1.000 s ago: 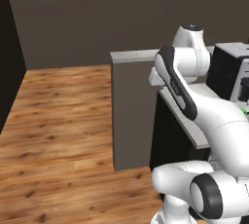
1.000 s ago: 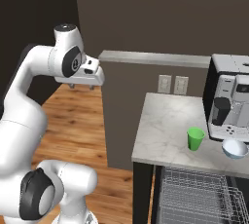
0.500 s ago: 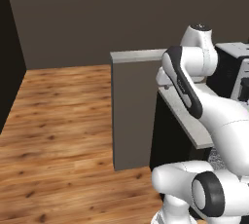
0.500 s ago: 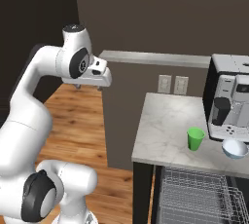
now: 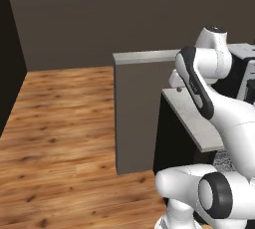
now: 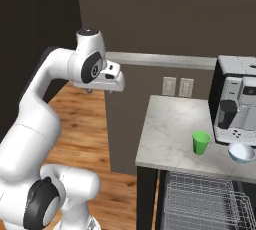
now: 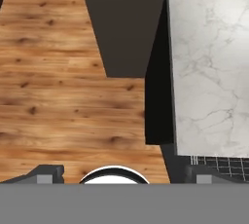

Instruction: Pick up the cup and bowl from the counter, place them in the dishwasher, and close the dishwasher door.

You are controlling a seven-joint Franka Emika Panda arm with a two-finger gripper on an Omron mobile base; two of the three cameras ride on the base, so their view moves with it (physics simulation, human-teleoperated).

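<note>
Reaching stage: pincer (image 6: 114, 80) released, empty, high left of the tabletop (image 6: 172, 131). Green cup (image 6: 201, 142) and white bowl (image 6: 241, 152) stood beside the coffee machine (image 6: 237, 99). Needed next: swing right, descend onto cup.

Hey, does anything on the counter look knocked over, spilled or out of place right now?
Nothing stands out. The cup stands upright on the counter, the bowl sits right way up beside it, near the coffee machine, and no spill shows.
</note>
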